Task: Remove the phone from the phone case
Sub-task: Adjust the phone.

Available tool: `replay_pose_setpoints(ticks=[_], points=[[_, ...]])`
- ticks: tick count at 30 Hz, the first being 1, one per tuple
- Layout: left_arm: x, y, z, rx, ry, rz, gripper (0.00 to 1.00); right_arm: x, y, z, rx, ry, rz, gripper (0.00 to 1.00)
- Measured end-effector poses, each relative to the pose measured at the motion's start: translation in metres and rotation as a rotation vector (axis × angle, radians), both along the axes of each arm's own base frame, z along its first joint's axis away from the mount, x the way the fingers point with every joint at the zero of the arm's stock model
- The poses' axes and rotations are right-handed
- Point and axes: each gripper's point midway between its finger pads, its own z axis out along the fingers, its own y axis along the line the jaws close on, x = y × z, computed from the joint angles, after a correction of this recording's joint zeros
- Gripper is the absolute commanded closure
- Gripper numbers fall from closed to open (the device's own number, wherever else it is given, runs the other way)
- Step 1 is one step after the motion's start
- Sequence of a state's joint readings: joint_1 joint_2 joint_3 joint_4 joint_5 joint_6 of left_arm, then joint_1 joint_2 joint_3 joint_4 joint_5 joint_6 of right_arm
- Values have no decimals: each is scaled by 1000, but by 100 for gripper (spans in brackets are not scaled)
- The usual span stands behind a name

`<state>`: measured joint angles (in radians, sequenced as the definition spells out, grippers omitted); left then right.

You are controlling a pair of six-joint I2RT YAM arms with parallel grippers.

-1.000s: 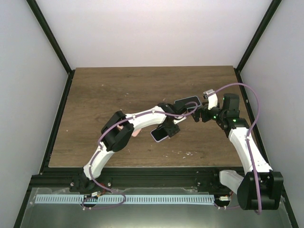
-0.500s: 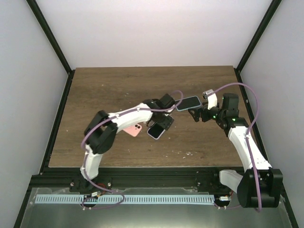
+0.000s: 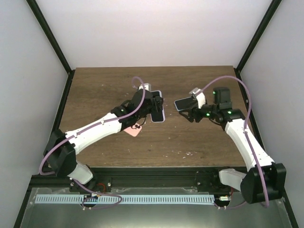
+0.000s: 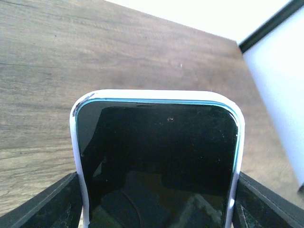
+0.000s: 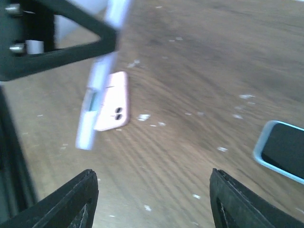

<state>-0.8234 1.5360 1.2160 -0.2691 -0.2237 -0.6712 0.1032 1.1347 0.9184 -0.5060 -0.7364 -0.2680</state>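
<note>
White phone case (image 4: 156, 94), phone (image 4: 156, 161) inside, sits clamped in our left pincer (image 4: 159, 199); right pincer (image 5: 154, 190) gapes empty. Next, we judge, it must pry the phone out.

Table (image 3: 95, 90): mid-brown wood grain with pale flecks. Phone (image 4: 156, 161): glossy black screen, thin teal edge line. Phone case (image 4: 156, 93): white with a faint lilac cast. Pink item (image 3: 135, 129): two dark lens dots. Second device (image 5: 285, 149): black face, pale blue rim. Left arm (image 3: 95, 132) and right arm (image 3: 242, 140): white with black joints. Cable (image 3: 137, 78): purple.
</note>
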Motion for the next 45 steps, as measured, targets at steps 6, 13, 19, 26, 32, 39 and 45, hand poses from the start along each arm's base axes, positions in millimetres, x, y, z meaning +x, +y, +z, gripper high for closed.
replay_pose_setpoints(ticks=[6, 13, 19, 26, 32, 39, 45], points=[[-1, 10, 5, -118, -26, 137, 100, -19, 56, 8, 18, 63, 175, 41], [-12, 14, 24, -207, -79, 205, 100, -24, 85, -5, 10, 137, 234, 43], [-16, 12, 37, -241, -116, 219, 100, -30, 99, -11, 9, 175, 264, 52], [-18, 9, 38, -258, -110, 223, 100, -26, 101, -3, 15, 147, 261, 67], [-18, 9, 38, -257, -112, 222, 100, -25, 102, -1, 24, 147, 260, 93], [-17, 9, 43, -230, -133, 202, 38, -24, 102, 1, 29, 144, 247, 99], [-9, 11, 61, -226, -140, 127, 10, -18, 101, 16, 34, 94, 227, 99]])
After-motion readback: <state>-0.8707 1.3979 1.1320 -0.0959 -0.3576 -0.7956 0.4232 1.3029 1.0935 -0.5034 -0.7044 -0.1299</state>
